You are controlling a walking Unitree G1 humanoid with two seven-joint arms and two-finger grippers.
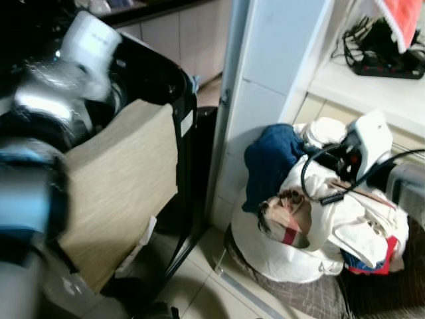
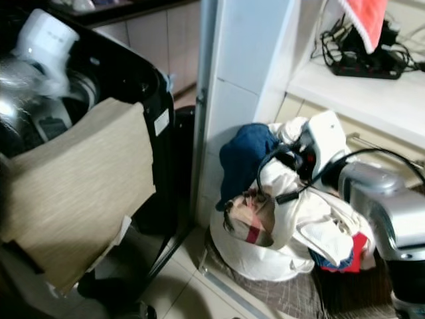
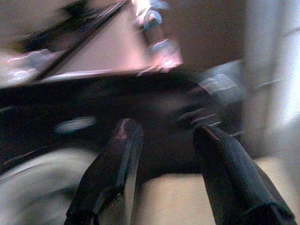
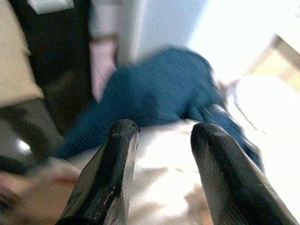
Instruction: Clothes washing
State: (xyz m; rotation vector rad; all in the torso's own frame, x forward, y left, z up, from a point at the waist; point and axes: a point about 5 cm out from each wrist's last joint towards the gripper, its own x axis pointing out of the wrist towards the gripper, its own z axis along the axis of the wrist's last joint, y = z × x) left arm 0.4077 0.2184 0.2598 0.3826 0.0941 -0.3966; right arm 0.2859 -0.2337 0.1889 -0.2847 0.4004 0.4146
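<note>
Blurred and close to the head camera, the left arm [image 1: 30,199] fills the near left side, silver and blue bands with a white wrist housing higher up. Its left gripper [image 3: 164,154] has its two black fingers spread apart with nothing between them, poised over the dark rim of the washing machine [image 1: 166,80], as the smeared left wrist view shows.

One pile of laundry [image 1: 312,219] sits to the right, heaped in a basket whose round white body shows below the cloth. I count one dark blue knitted garment [image 1: 269,163] at the top left of the heap, several crumpled white pieces [image 1: 358,226] beneath and beside it, and a red and blue scrap [image 1: 378,262] at the lower right edge. How many white pieces there are I cannot tell.

One right gripper [image 4: 161,159] hangs just above the pile, its two black fingers held apart and empty, over white fabric with the blue garment [image 4: 159,93] just beyond the tips.

One flat beige woven panel [image 1: 116,186] hangs down the black machine's front. Between machine and laundry stands a white tiled pillar [image 1: 265,80]. Pale floor tiles [image 1: 199,286] lie below, a dark fabric-covered chair seat is under the pile. On one white shelf [image 1: 372,90] rest black cables [image 1: 382,46], and a red cloth [image 1: 402,20] hangs above it.
</note>
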